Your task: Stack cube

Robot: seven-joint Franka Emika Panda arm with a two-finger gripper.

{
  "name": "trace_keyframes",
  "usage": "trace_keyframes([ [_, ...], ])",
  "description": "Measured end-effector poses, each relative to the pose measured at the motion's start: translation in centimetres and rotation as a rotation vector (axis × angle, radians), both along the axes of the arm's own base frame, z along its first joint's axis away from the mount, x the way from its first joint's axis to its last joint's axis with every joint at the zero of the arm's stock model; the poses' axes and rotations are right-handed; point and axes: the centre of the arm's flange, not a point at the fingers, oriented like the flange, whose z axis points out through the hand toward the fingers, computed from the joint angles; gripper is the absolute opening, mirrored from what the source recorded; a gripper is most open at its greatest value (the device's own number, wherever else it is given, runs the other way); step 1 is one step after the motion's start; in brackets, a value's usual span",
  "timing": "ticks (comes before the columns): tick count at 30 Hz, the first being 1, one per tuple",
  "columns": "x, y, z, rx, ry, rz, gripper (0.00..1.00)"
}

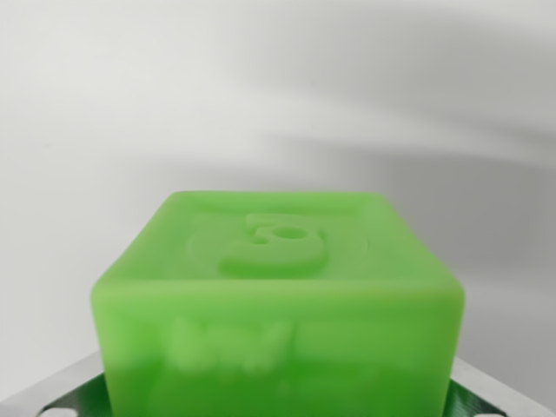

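I see a green cube point(278, 304) filling the wrist view, maybe held; claw state I cannot tell, no second cube visible, stacking not confirmed

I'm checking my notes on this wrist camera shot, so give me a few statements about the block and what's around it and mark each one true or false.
1. The block is green. True.
2. Its top face is smooth and blank. False: a raised figure stands out on it.
3. The background is plain and pale. True.
4. A second, red block sits beside it. False: only one block shows.
5. The front face carries raised marks. True, though too blurred to read.
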Motion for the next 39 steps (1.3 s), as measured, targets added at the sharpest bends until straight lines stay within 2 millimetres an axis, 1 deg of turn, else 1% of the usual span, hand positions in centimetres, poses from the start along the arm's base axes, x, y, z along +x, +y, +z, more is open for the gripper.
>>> trace_keyframes([
  [39, 3.3, 6.7, 0.7, 0.001, 0.000, -0.246, 0.00],
])
